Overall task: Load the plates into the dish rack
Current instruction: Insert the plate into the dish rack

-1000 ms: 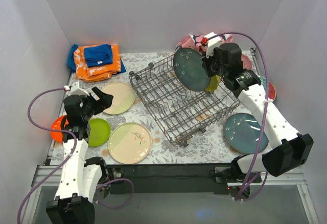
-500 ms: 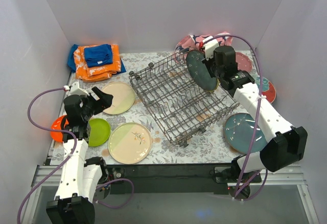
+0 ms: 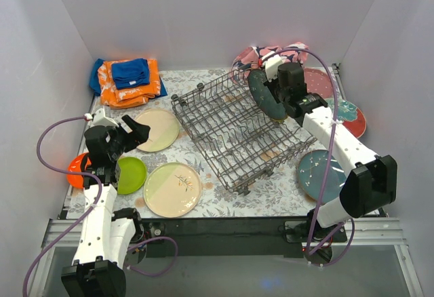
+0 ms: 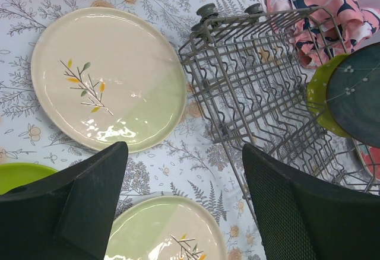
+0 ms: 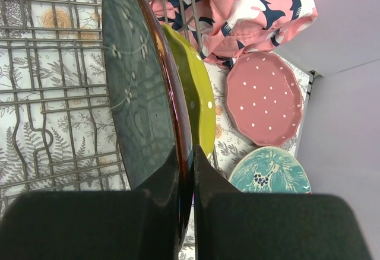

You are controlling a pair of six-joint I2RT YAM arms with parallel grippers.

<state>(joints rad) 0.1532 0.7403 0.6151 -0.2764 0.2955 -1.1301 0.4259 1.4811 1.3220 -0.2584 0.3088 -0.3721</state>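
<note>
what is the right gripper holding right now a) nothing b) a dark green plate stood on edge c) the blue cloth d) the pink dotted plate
b: in the right wrist view the right gripper is clamped on the rim of the dark green plate, which stands on edge over the dish rack next to a lime green plate.

Right tool [image 3: 276, 92] grips dark green plate [image 3: 262, 97], upright on edge, at dish rack [image 3: 230, 141] far-right corner.
</note>
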